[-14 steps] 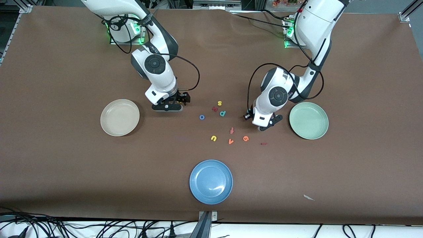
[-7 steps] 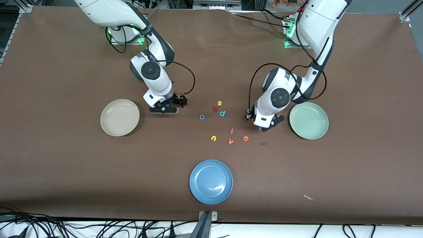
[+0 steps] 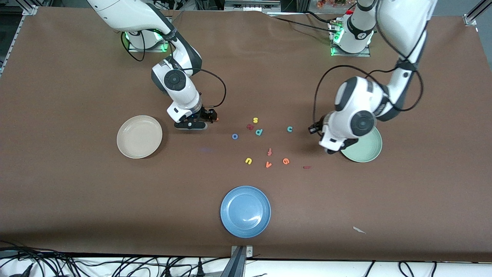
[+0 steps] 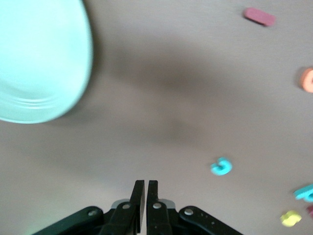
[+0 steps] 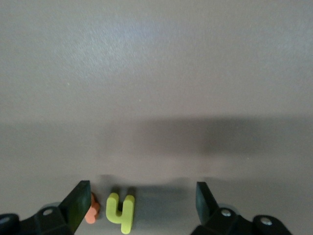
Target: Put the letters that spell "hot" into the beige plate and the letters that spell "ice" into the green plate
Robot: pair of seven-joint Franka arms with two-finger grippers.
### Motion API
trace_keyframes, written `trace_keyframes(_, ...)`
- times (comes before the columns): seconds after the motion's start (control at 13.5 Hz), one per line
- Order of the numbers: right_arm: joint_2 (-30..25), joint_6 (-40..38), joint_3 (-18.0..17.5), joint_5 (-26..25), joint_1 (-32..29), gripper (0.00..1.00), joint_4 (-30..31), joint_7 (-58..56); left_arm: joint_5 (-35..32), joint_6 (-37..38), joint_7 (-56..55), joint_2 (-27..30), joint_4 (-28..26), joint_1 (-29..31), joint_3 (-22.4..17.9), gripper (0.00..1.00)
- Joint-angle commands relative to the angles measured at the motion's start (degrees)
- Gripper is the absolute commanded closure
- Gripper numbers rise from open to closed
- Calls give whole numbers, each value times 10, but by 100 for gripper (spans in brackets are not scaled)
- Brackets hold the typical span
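Yellow h [image 5: 120,213] lies on the table between the spread fingers of the right end effector [image 5: 139,205], which is low over it near the beige plate [image 3: 139,136]; an orange t [image 5: 92,211] touches one finger beside it, so closing risks catching both. The left end effector [image 4: 145,200] is clenched on nothing, over bare table between the green plate [image 3: 365,148] and the teal c [image 4: 221,166], the c still on the table.

Both plates, beige [image 3: 139,137] and green [image 3: 365,150], are empty; the letters [image 3: 269,152] lie scattered between them.
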State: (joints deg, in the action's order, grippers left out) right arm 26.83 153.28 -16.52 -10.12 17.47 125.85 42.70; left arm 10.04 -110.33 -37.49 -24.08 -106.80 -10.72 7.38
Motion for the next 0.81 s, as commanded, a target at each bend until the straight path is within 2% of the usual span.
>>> trace_keyframes(0.0,-4,18,-3,-13,2,7,16,12,12,15,34,7,-7,4,2,93)
trace_keyframes(0.15,-4,18,-3,-13,8,8,16,12,17,9,29,6,-5,-1,3,88)
trace_keyframes(0.3,1,19,-3,-13,18,12,16,13,19,-19,15,-6,-4,-18,8,80)
trace_keyframes(0.37,4,22,-3,-13,20,12,16,13,19,-31,1,-8,-5,-33,8,55)
trace_keyframes(0.44,5,23,-3,-14,20,12,16,12,19,-46,-11,-8,-4,-47,8,19)
trace_keyframes(0.52,4,23,-3,-16,20,12,16,12,18,-65,-23,-11,-5,-61,8,0)
trace_keyframes(0.74,1,20,5,-30,20,12,17,9,18,-106,-51,-29,-5,-90,8,1)
